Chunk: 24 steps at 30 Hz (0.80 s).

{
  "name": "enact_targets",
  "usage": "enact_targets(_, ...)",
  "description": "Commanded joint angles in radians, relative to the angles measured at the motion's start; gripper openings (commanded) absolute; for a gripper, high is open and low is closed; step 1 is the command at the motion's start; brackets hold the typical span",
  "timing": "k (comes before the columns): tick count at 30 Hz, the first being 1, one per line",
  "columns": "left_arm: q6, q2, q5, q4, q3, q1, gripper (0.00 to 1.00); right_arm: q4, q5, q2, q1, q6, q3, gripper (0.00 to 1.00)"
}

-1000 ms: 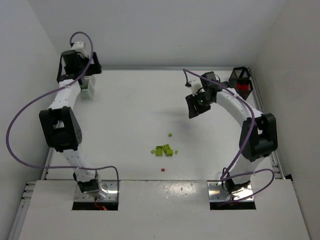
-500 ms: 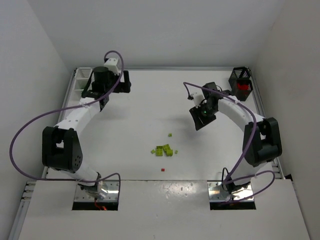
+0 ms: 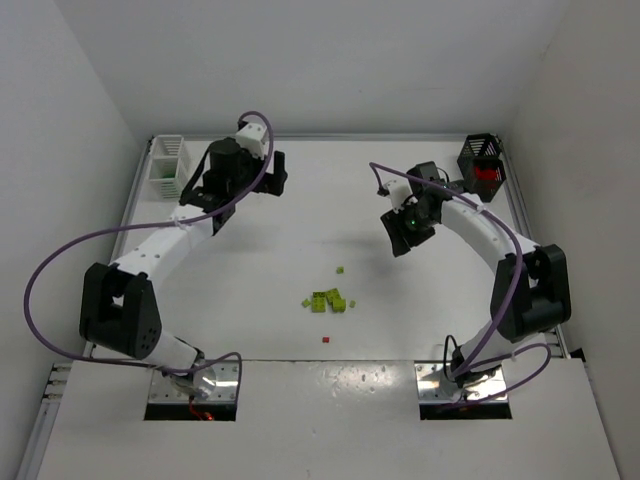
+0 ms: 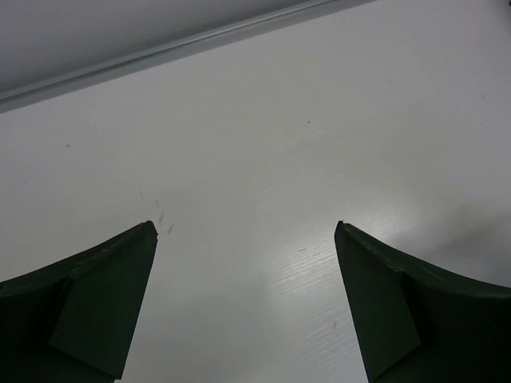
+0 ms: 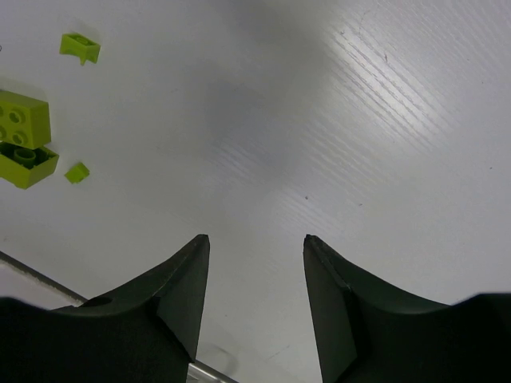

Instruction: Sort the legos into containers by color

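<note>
At mid surface (image 3: 300, 230), lime legos (image 3: 328, 300) are lying unsorted. The left hand (image 4: 246, 229) is hovering spread wide, the right hand (image 5: 255, 239) half-spread, both empty. Seemingly reaching; next calling for lowering over one brick.

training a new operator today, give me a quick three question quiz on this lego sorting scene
1. True or false: the left gripper is holding a brick.
2. Which bin has red showing inside? A) the white bin B) the black bin C) neither
3. What colour is the cluster of bricks in the middle of the table?
Key: 1 false, its jaws stand open with nothing between them. 2 B. 3 lime green.
</note>
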Motion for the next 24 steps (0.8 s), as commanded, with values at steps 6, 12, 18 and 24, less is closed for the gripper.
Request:
enact_targets(6,0.051,-0.035,0.031,0.025,-0.049,-0.073,1.00,0.050,-0.047,-0.058,0.013,-0.033,-0.003,0.51)
enact_targets(12,0.083,-0.074,0.070,-0.016,-0.068,-0.073,1.00,0.059,-0.120,-0.067,0.046,-0.068,-0.003,0.52)
enact_targets(18,0.083,-0.107,0.151,-0.084,-0.048,-0.026,1.00,0.091,-0.149,-0.112,0.148,-0.119,-0.063,0.52)
enact_targets(24,0.072,-0.127,0.169,-0.158,-0.028,-0.026,1.00,0.110,-0.127,-0.176,0.294,-0.148,-0.182,0.52)
